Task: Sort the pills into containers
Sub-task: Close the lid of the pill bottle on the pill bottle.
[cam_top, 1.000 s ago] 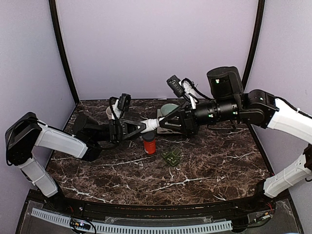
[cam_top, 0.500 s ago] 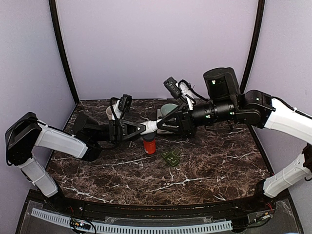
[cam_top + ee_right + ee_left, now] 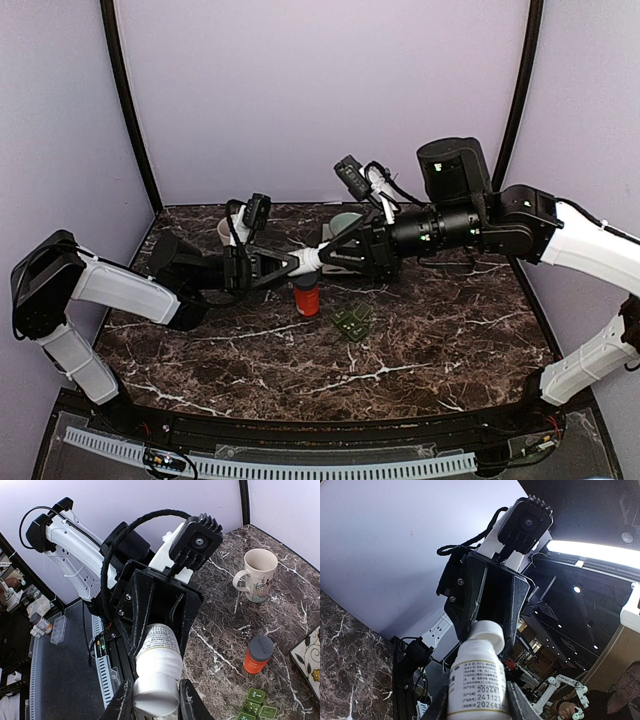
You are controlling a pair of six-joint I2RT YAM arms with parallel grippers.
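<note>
**Bottle held between both arms, above the table; cap off**

Item under handling: white pill bottle (image 3: 308, 257), held level in the air between the two arms, above the orange bottle (image 3: 306, 296) that stands on the marble table (image 3: 450, 330). The containers (image 3: 351, 321), a dark green strip of joined compartments, lie on the table just right of the orange bottle, well below the grip.

Handling judgement: rigid plastic, light, with a smooth label that may slip under twist. The body suits a firm hold at mid-height and the cap (image 3: 154, 696) a hold on its rim. Contents would rattle and spill if it is tipped once open.

Left gripper (image 3: 293, 262): partly closed, clamped on the bottle body.

Right gripper (image 3: 325, 257): partly closed, pinching the cap.

No pills are visible; they are probably inside the bottle.
</note>
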